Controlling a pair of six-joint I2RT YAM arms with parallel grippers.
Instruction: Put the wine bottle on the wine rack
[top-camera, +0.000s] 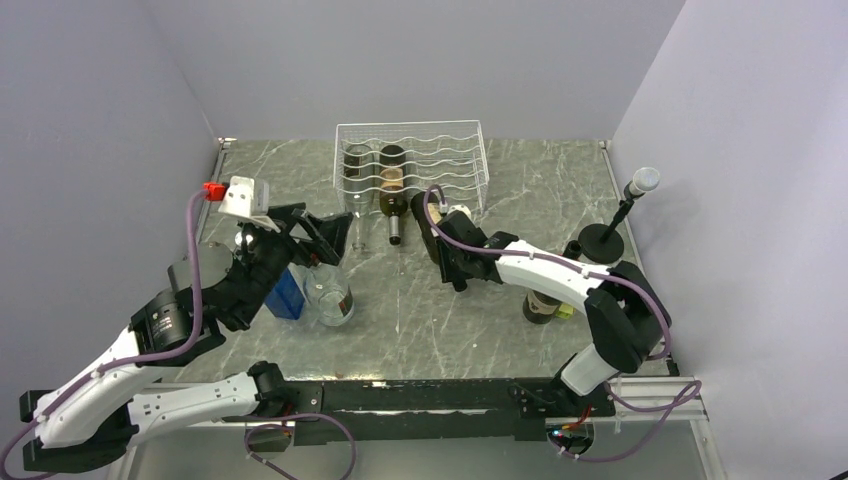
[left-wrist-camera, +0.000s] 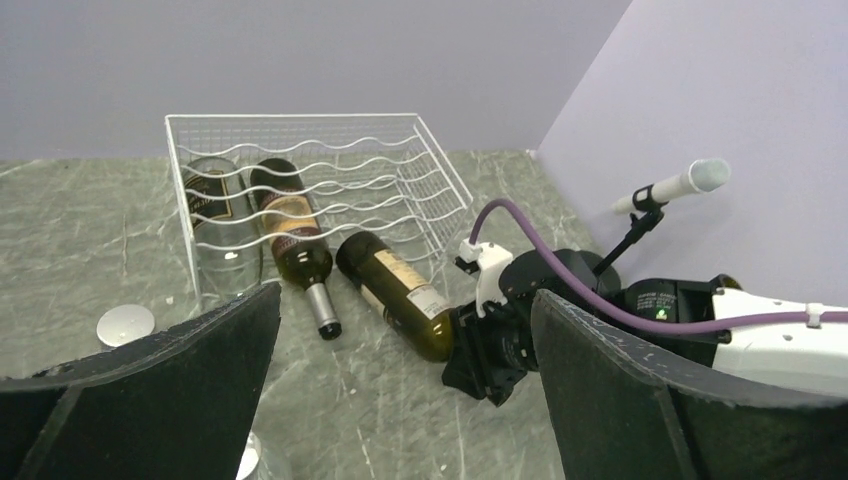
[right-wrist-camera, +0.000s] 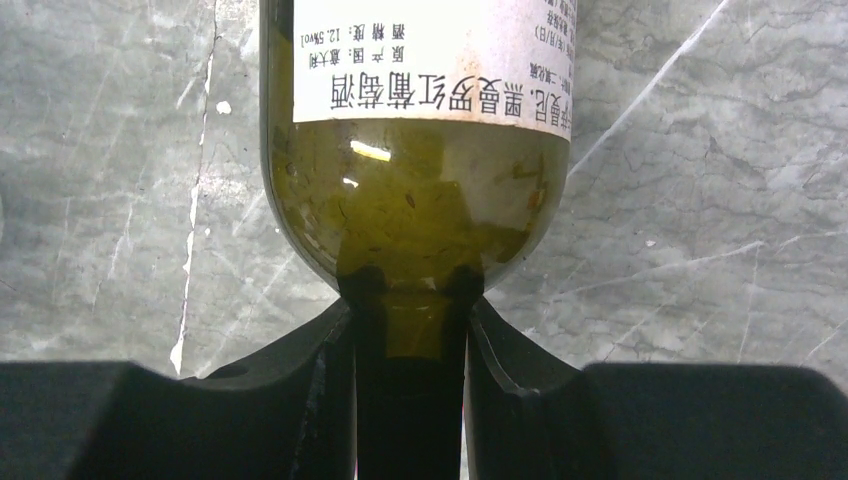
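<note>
Left gripper (top-camera: 340, 240) held wide open above the marble table (top-camera: 530, 200), glass jar (top-camera: 328, 296) set near it, white wine rack (top-camera: 410, 160) placed at the back, wine bottle (left-wrist-camera: 395, 290) laid on the table just before it, neck clamped by the right gripper (right-wrist-camera: 410, 310).

A grey marbled surface (top-camera: 560, 200) sits between pale lilac walls (top-camera: 450, 60). A microphone (top-camera: 643, 182) on a black round-based stand is at the far right. A blue box (top-camera: 287, 293) lies just beside a clear glass jar (top-camera: 328, 295) on the left. A dark upright bottle (top-camera: 541, 305) stands near the right edge. A round silver disc (left-wrist-camera: 126, 324) lies flat on the left.
</note>
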